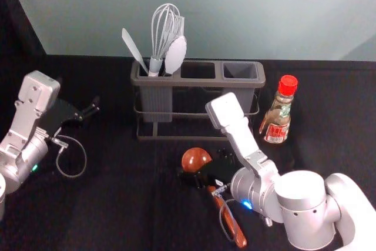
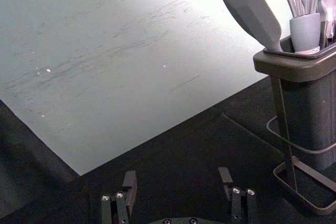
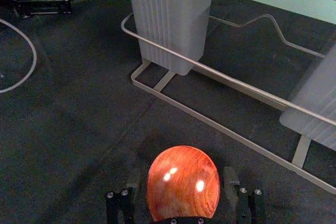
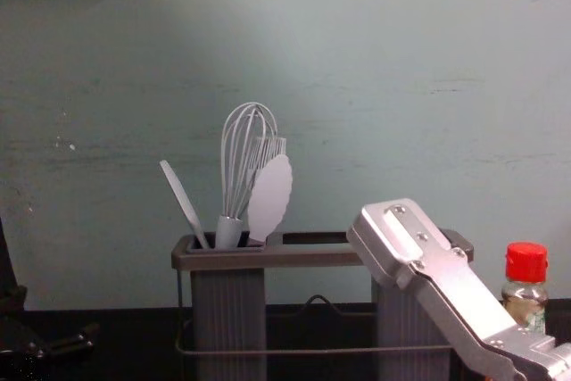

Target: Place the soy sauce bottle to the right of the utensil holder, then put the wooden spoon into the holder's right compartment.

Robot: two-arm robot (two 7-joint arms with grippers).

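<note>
"where's the right gripper?"

"in front of the utensil holder, around the wooden spoon. its jaws stand apart, one each side of the bowl, with a slim gap at both; it has hold of nothing."

"and room ahead?"

"a strip of black cloth between the bowl and the holder's front foot. the soy sauce bottle stands upright just beside the holder, on its right (mind that narrow gap)."

"the left gripper?"

"well apart from the holder, on its left, jaws wide open and holding nothing. the cloth's far edge meets the wall behind."

"how does the spoon look?"

"round, glossy, red-brown bowl, grain showing; the handle slants back under the right arm, toward the robot's right."
</note>
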